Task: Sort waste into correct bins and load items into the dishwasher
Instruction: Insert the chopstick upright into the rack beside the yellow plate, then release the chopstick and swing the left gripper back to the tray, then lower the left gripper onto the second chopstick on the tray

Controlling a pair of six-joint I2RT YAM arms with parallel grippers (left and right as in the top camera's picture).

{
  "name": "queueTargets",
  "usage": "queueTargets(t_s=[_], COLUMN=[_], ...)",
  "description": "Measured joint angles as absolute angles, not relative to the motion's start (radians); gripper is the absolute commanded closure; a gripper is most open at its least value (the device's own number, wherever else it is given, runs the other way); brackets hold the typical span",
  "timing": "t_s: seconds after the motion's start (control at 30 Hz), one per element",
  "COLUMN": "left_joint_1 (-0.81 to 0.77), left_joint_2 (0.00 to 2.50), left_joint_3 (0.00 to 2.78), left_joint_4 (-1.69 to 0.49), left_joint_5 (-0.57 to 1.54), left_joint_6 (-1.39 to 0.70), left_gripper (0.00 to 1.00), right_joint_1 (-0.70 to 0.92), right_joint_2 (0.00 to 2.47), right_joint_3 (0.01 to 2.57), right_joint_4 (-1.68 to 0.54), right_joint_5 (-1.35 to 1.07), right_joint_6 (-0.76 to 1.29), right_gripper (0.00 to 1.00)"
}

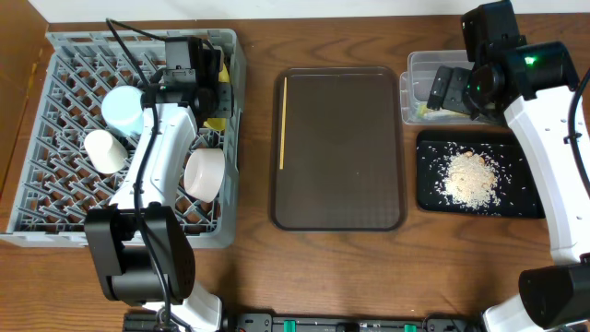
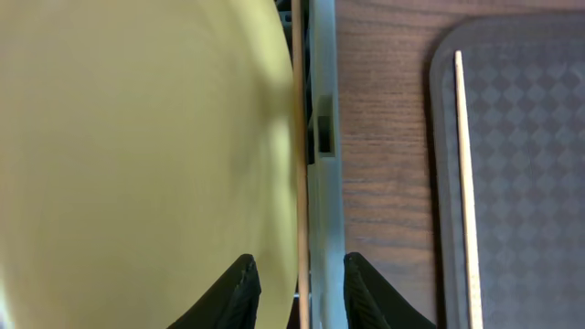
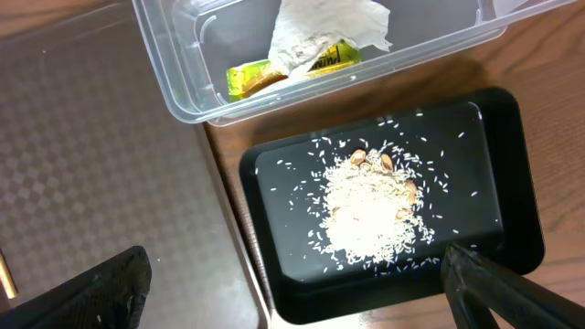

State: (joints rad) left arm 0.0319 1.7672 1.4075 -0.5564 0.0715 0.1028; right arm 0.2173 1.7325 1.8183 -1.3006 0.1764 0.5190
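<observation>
The grey dishwasher rack [image 1: 55,198] holds a light blue bowl [image 1: 123,108], a cream cup [image 1: 104,150] and a white bowl [image 1: 205,173]. The yellow plate [image 2: 137,146] stands on edge at the rack's right wall [image 2: 322,183]. My left gripper [image 2: 297,279] is open, its fingers straddling the plate's rim and that wall. A chopstick [image 1: 282,124] lies on the brown tray's left side. My right gripper [image 3: 297,265] is open and holds nothing, hovering over the bins. The clear tub [image 3: 183,82] contains the green wrapper [image 3: 251,78] and white paper [image 3: 320,32]. Rice scraps [image 3: 370,210] lie in the black tray [image 3: 274,292].
The large brown serving tray [image 1: 341,148] sits between the rack and the bins. The left arm [image 1: 152,157] reaches across the rack over the dishes. The right arm [image 1: 553,138] runs along the table's right edge.
</observation>
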Motion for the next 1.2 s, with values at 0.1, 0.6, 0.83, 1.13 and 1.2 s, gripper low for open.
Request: queueTargets(t_s=[0.1, 0.6, 0.83, 1.13, 1.2], left_joint_1=[0.032, 0.031, -0.013, -0.196, -0.224], left_joint_2=[1.748, 1.533, 1.550, 1.728, 1.775], left_joint_3=[1.406, 1.403, 1.403, 1.403, 1.403], left_joint_4=[-0.565, -0.636, -0.672, -0.679, -0.659], left_joint_5=[0.086, 0.493, 0.525, 0.250, 0.216], left_joint_6=[0.059, 0.018, 0.004, -0.066, -0.083], left_gripper=[0.44, 0.16, 0.23, 0.30, 0.34], right_joint_1=[0.217, 0.217, 0.217, 0.217, 0.217], right_joint_2=[1.732, 1.732, 1.732, 1.732, 1.732], right_joint_3=[1.818, 1.818, 1.818, 1.818, 1.818], right_joint_4=[-1.301, -1.301, -1.301, -1.301, -1.301], right_joint_5=[0.176, 0.176, 0.176, 0.176, 0.176], right_joint_6=[0.519, 0.519, 0.519, 0.519, 0.519], right_gripper=[0.01, 0.01, 0.01, 0.01, 0.01])
